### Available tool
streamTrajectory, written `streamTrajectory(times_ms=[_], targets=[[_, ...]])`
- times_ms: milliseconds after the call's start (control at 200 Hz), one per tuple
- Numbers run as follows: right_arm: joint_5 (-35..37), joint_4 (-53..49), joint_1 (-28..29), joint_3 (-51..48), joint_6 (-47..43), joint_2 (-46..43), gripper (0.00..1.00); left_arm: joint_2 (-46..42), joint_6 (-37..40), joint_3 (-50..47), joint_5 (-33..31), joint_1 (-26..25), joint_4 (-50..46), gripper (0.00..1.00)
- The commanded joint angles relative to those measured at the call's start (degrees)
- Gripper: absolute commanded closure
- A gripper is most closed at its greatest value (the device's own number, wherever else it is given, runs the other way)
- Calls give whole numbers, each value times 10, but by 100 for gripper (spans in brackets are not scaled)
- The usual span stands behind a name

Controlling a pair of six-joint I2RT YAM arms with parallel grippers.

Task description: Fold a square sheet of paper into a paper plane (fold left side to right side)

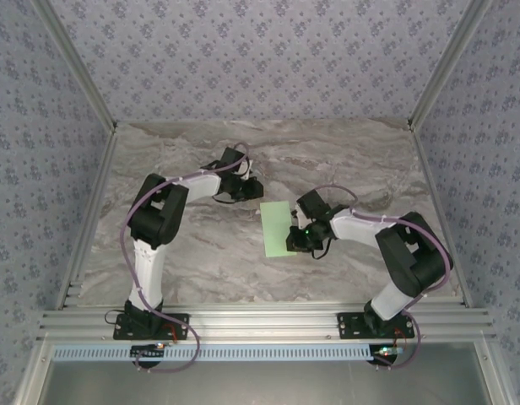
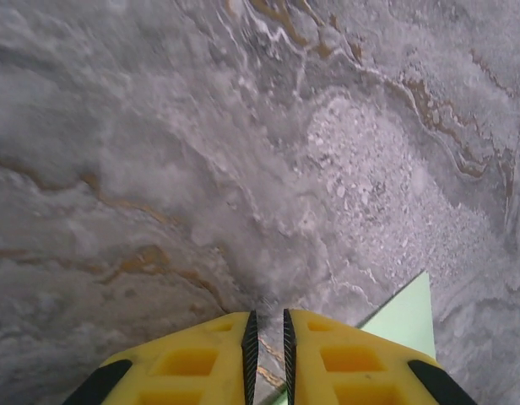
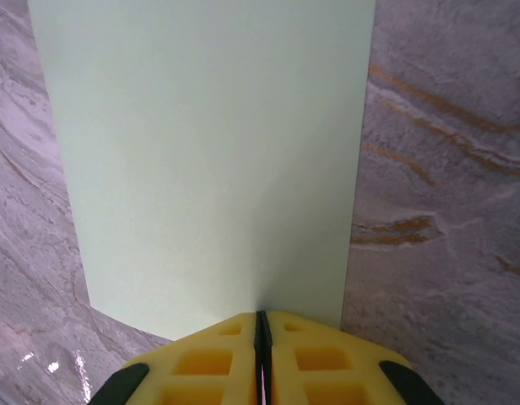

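The square sheet of paper [image 1: 276, 228] is pale green and lies mid-table, looking like an upright rectangle from above. My right gripper [image 1: 297, 238] sits at its right edge. In the right wrist view the sheet [image 3: 209, 152] spreads out ahead of the yellow fingers, and the right gripper [image 3: 262, 314] is shut with the paper's near edge running into the closed tips. My left gripper [image 1: 250, 187] hovers just beyond the sheet's far left corner. In the left wrist view the left gripper [image 2: 267, 314] shows a narrow gap with bare table in it, and a paper corner [image 2: 408, 319] lies to its right.
The marble-patterned table [image 1: 184, 253] is bounded by aluminium rails at the left [image 1: 89, 211], right [image 1: 437, 211] and near edge [image 1: 260, 322]. Patterned walls rise behind and at both sides. Both arm bases are bolted to the near rail.
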Motion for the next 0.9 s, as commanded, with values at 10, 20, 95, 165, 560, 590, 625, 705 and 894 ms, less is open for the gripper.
streamTrajectory(times_ms=[10,20,95,165,560,590,625,705,894], targets=[[3,-32,26,-44,47,8,87,-11,23,12,-44,22,-17,80],[1,-29,28,-44,49,6,87,-15,24,12,-44,23,-16,79],[-1,0,36,-43,59,-15,85,-46,29,3,-43,26,-22,75],[3,12,34,-34,58,-43,82,-82,30,-12,-38,27,-26,73],[98,-44,-41,-30,4,-173,46,-134,-43,-108,40,-64,44,72],[96,-43,-45,-35,6,-177,45,-124,-44,-101,35,-70,41,72],[94,-42,-48,-40,8,-181,45,-112,-45,-93,33,-75,38,72],[93,-40,-51,-51,11,-187,43,-85,-44,-73,28,-84,28,72],[71,-40,-64,-58,11,-189,37,-48,-35,-50,-7,-90,-11,72]])
